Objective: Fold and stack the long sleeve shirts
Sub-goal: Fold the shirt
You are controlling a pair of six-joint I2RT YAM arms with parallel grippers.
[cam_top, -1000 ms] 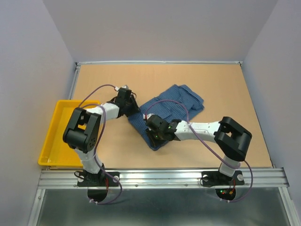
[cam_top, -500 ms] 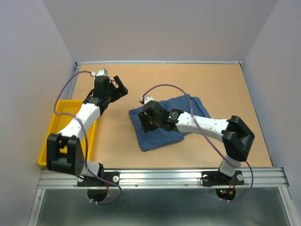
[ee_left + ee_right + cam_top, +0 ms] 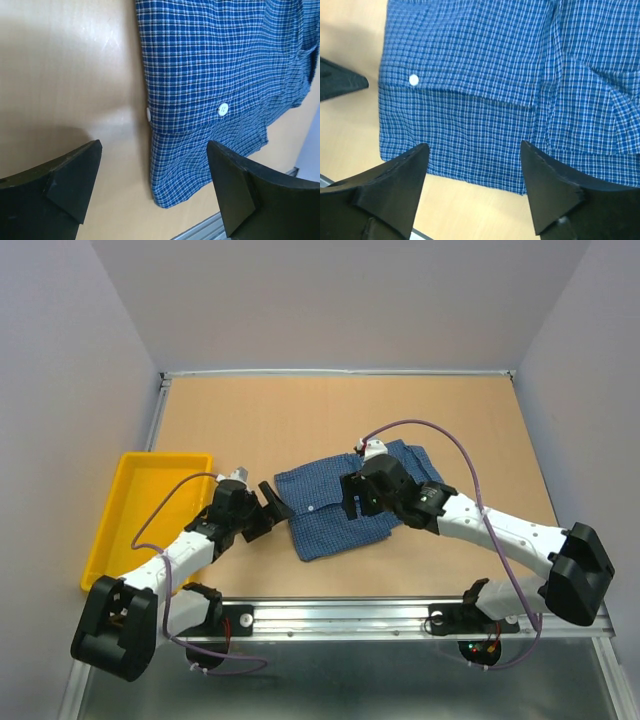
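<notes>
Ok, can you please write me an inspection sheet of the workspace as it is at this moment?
Surface: tan table top, bare around the shirt.
Job's things: one blue checked shirt, folded, lying flat mid-table; white buttons visible.
Clutter: yellow tray at the left edge.
Grippers: left gripper open, at the shirt's left edge; right gripper open, above the shirt; neither holds anything.
Cables: left purple cable and right purple cable loop free from the wrists.
Surroundings: grey walls; metal rail at the near edge.

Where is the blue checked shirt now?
From above, the blue checked cotton shirt lies mid-table, right of the yellow plastic tray, the left gripper at its left edge, the right gripper over it.
</notes>
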